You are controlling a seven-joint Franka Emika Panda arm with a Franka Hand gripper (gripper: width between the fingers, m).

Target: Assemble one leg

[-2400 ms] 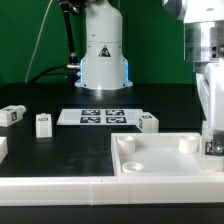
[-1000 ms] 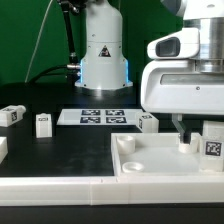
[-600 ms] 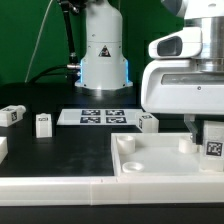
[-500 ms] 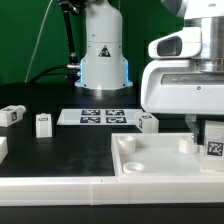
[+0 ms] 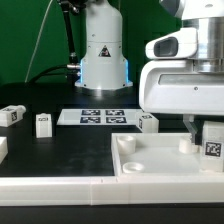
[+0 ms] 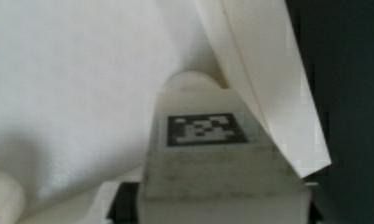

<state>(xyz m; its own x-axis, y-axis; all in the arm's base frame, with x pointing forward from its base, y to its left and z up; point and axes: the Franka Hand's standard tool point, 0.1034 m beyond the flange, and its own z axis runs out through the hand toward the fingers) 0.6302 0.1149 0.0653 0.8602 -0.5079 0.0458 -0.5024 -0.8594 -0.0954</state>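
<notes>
My gripper (image 5: pixel 207 138) is shut on a leg (image 5: pixel 212 147), a small white block whose marker tag faces the camera. It holds the leg over the right near corner of the large white tray-like piece (image 5: pixel 160 163), next to a round corner socket (image 5: pixel 186 144). Whether the leg touches the piece is hidden. In the wrist view the leg (image 6: pixel 209 140) fills the space between the dark fingers (image 6: pixel 123 203), with the white piece (image 6: pixel 77 90) behind it. Three more legs lie on the table: two at the exterior view's left (image 5: pixel 12 115) (image 5: pixel 43 124) and one near the middle (image 5: pixel 149 122).
The marker board (image 5: pixel 98 117) lies flat at the back centre, before the robot's base (image 5: pixel 103 60). Another white part (image 5: pixel 2 148) shows at the exterior view's left edge. A white strip (image 5: pixel 60 186) runs along the front.
Since 2.4 s ago the hand has turned so that its broad body fills the exterior view's right and the leg's tag shows. Over the last second it has hardly moved.
</notes>
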